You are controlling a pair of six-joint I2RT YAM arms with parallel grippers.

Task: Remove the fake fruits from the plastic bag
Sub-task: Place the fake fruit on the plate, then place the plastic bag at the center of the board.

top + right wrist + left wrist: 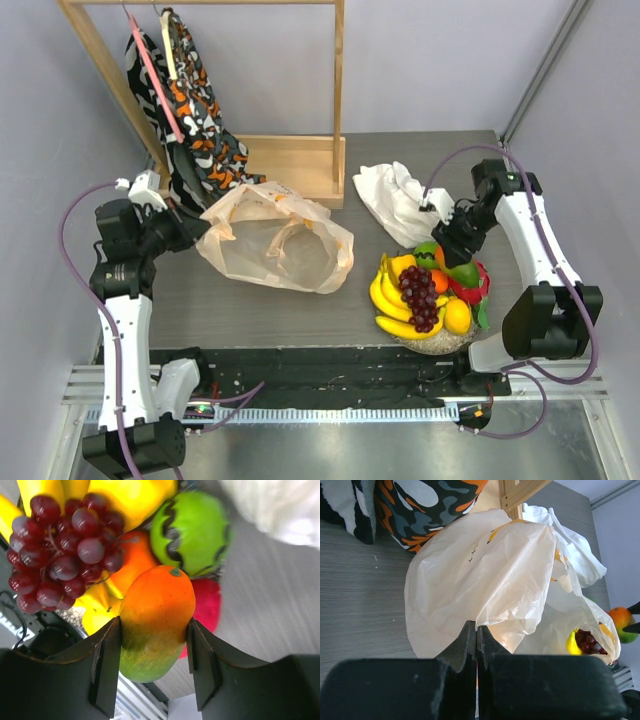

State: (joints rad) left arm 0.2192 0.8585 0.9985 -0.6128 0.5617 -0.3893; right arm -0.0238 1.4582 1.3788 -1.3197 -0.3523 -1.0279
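The pale peach plastic bag (275,240) (470,570) lies crumpled left of centre. My left gripper (200,232) (477,627) is shut on a fold at its left edge. Over at the right, my right gripper (450,248) (154,625) hangs over the fruit pile, both fingers against the sides of the red-green mango (157,615) (463,270). Under it lie purple grapes (420,295) (60,550), yellow bananas (390,290), a green fruit (192,532), an orange (439,280), a yellow round (457,316) and a pink-red fruit (207,602).
The fruits are heaped in a shallow bowl (435,343) near the front right. A crumpled white cloth (395,195) lies behind it. At the back left stands a wooden rack (300,160), and patterned fabric (195,110) hangs from it beside the bag.
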